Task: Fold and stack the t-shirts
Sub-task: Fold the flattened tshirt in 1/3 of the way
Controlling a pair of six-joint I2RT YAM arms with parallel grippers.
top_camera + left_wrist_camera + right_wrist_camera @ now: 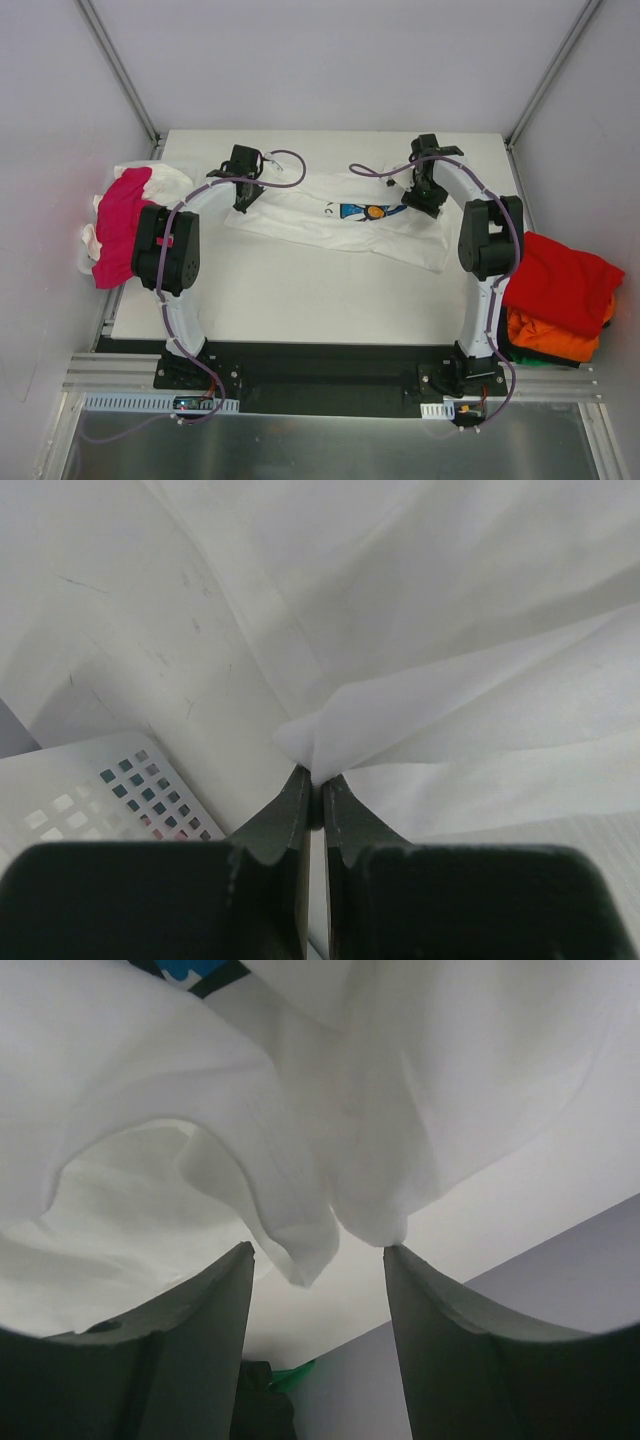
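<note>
A white t-shirt (330, 222) with a blue and orange print lies spread across the middle of the table. My left gripper (241, 203) is at its left end, and in the left wrist view this gripper (315, 780) is shut on a pinched fold of the white cloth (470, 720). My right gripper (425, 205) is at the shirt's right end. In the right wrist view it (318, 1252) stands open, with loose folds of the white shirt (300, 1210) hanging just in front of the fingertips, gripped by neither.
A magenta-pink t-shirt (120, 228) lies over a white perforated basket (90, 790) at the table's left edge. At the right edge a red t-shirt (560, 275) lies on an orange one (555, 338). Grey walls enclose the table.
</note>
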